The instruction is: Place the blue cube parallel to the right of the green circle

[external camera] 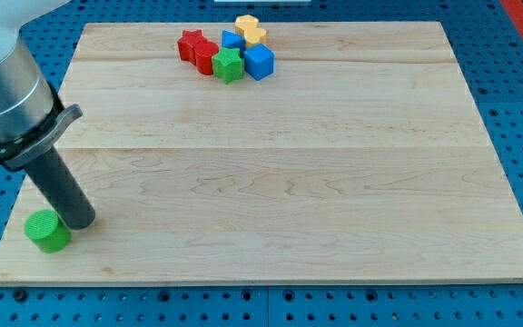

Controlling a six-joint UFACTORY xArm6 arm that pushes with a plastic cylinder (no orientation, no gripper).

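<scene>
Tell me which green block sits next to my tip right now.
The green circle, alone at the view's bottom left, with my tip right beside it. The green star sits far away in the cluster at the view's top.

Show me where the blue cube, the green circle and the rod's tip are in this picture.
blue cube [260,62]: camera view, near the view's top, on its front face.
green circle [47,231]: camera view, lower left corner of the board, on its side wall.
my tip [82,221]: camera view, the rod's very end, right beside the green circle.

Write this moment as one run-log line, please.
my tip: touching green circle, view's bottom left | blue cube: top cluster, unmoved position | task: not done
</scene>
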